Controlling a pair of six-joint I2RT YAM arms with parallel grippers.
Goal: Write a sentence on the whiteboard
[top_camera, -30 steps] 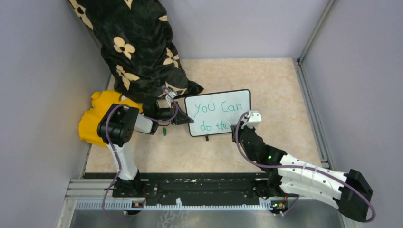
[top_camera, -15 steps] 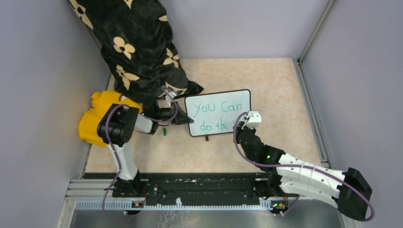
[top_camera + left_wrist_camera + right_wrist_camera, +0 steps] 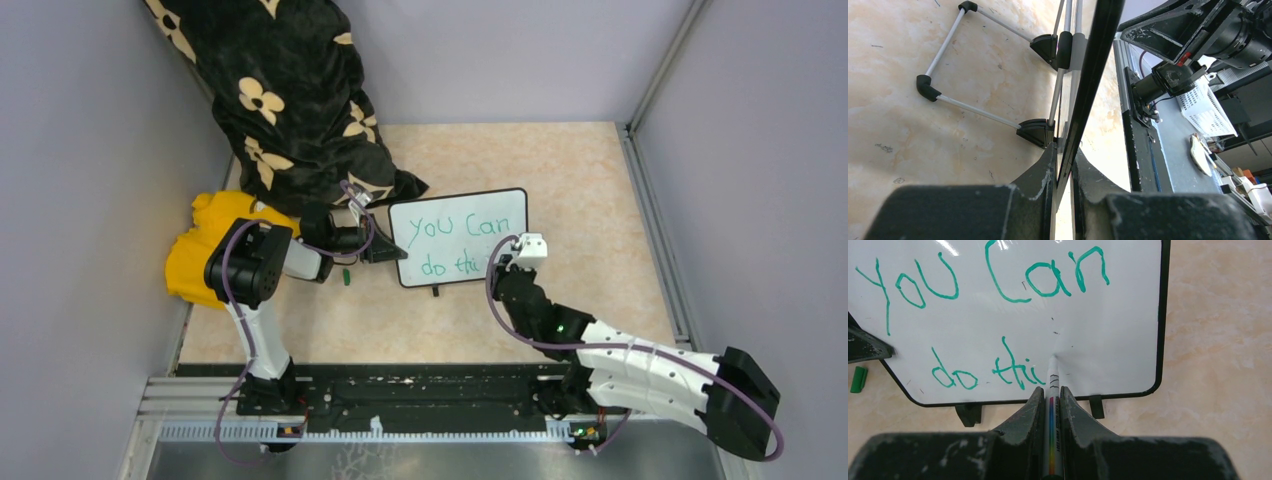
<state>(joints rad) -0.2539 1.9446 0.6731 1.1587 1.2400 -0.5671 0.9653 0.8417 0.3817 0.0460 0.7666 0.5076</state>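
While my right hand (image 3: pixel 1050 392) is pinching the marker (image 3: pixel 1053 377) tight between its fingers, the tip is pressing on the whiteboard (image 3: pixel 455 246) just after "thi". The sentence (image 3: pixel 485 225) is reading "you can do thi", green, two lines. My left hand (image 3: pixel 1064 150) is clamping the whiteboard's left edge. The whiteboard is standing on its feet mid-way across the surface (image 3: pixel 580 190). A green cap (image 3: pixel 858 379) is lying just beside that edge.

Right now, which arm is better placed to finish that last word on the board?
The right arm: its jaws hold the marker, tip at the whiteboard just after the sentence's unfinished "thi". The left arm's jaws are clamped on the whiteboard's edge, steadying it.
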